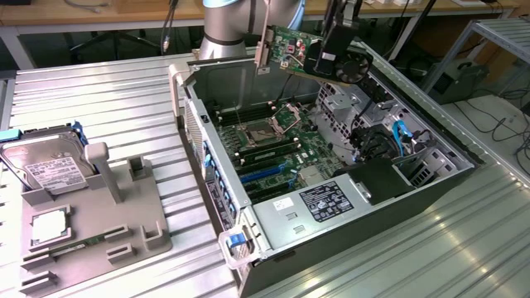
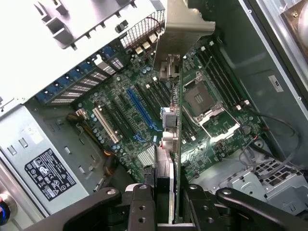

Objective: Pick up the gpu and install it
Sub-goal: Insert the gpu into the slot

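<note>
- The gpu [image 1: 291, 45] [image 2: 176, 139] is held in the air over the far end of the open case [image 1: 236, 81], clear of everything inside it.
- The gripper [image 1: 328, 54] [image 2: 171, 204] is clamped on the gpu; in the wrist view its fingers [image 2: 143, 204] are seen pressed against the two faces of the card, which is viewed edge-on.
- In the exterior view the card is tilted. The fan [image 1: 356, 65] is turned toward the exterior view's right and the bracket [image 1: 262, 53] [image 2: 182, 26] is at the end toward the exterior view's left.
- The board [image 1: 282, 149] [image 2: 144, 110] is seen on the floor of the case, well below the card.
- On the board a CPU socket [image 1: 263, 131] [image 2: 199, 96] and a blue slot [image 2: 139, 108] are seen. The card's edge lies between them in the wrist view.
- A power supply [image 1: 319, 202] [image 2: 43, 159] with a label is fitted at the near end of the case.
- The case is laid on a ribbed metal table [image 1: 108, 99].
- On the exterior view's left a grey holder [image 1: 124, 230] is placed on the table. A hard drive [image 1: 46, 164] is stood in it and a memory stick [image 1: 79, 243] is laid flat in it.
</note>
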